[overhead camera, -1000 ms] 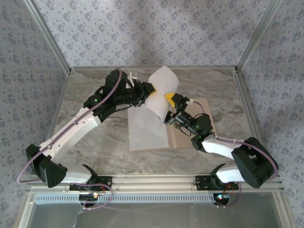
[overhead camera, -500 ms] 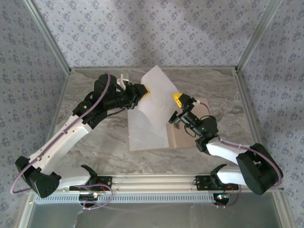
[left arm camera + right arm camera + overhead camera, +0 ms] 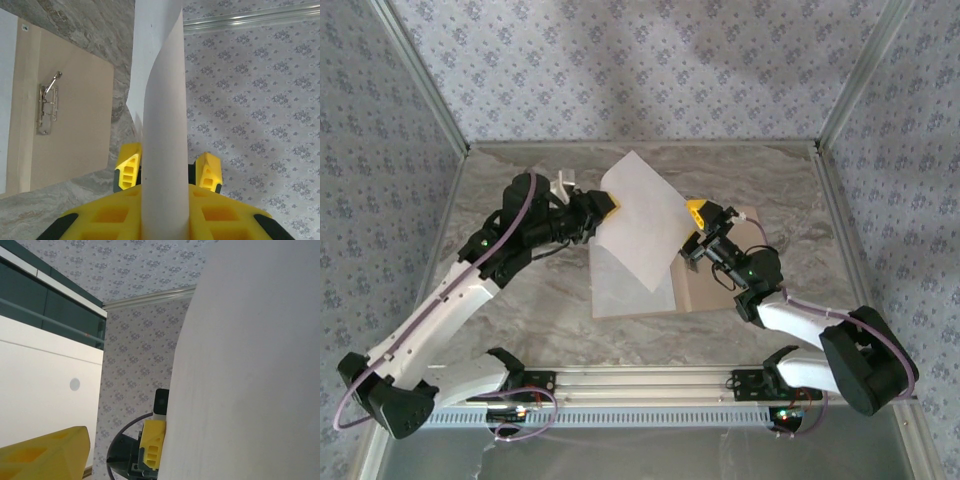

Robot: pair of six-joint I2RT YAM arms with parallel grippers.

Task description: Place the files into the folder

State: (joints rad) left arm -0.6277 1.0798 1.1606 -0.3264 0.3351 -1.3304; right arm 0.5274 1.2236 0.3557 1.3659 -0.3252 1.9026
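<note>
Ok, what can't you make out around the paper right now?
- Right gripper: grip on the raised sheet unclear; tiny in top view, sheet blocks right wrist view.
- Folder, left leaf: under the flat sheet, top view.
- Raised sheet's upper end: cut off by frame edge, left wrist view.

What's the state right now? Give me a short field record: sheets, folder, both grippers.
left gripper: shut on lifted sheet
lifted sheet: curled, raised above the folder
second sheet: flat on the folder's left leaf
right gripper: jaws apart, at the lifted sheet's right edge
clip: uncovered on the bare leaf
</note>
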